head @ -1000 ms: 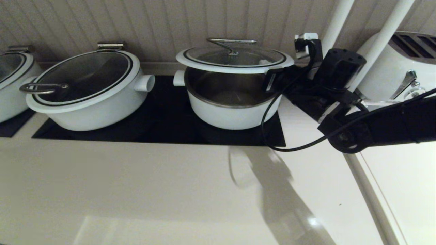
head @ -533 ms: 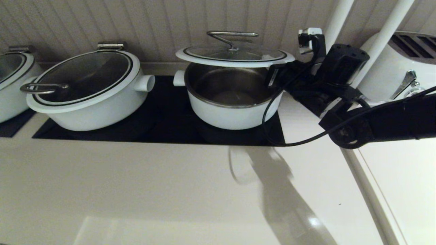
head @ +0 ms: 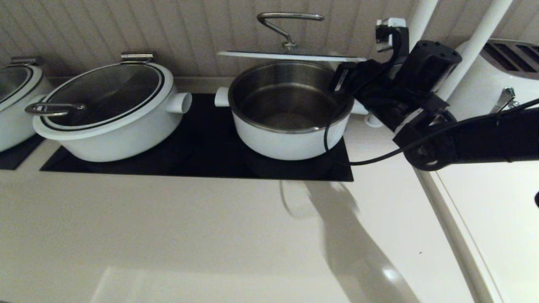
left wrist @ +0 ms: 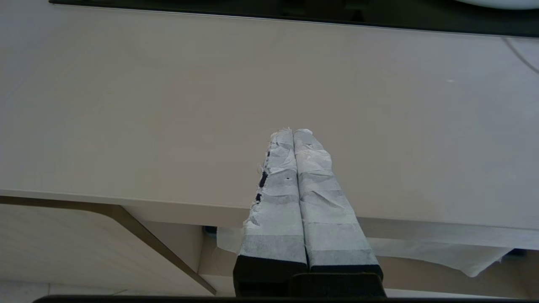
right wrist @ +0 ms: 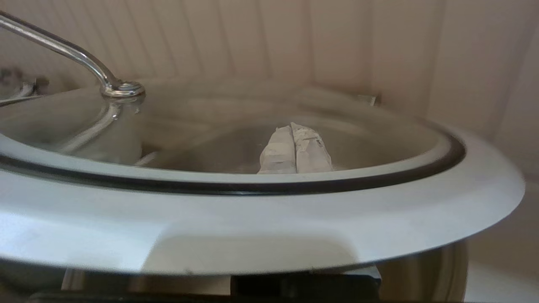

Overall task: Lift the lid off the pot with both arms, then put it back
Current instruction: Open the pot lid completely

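Holding up the round clear glass lid with its broad white rim [head: 290,55] by its near-right edge, the right tool [right wrist: 294,145] has both taped fingers together beneath the glass, pushing the lid up from below. The lid is tilted up on its hinge at the back of the deep round white pot with the shiny steel inside [head: 289,111], which sits open just below and ahead of the tool on a black mat [head: 202,151]. The steel loop handle [head: 289,26] rises from the lid's centre, beyond the tool's fingertips. The left tool [left wrist: 293,134] takes no part: its two taped fingers are pressed together with nothing between them, hanging above the pale tabletop [left wrist: 168,105] near its front edge, well away from pot and lid. A wider white pot with darker lid glass [head: 105,111] stands off to the far side of the mat from the right tool, untouched. By my reading the lifting half is still under way, though with one arm rather than two; what is left after that is to lower the lid squarely onto the pot's rim.
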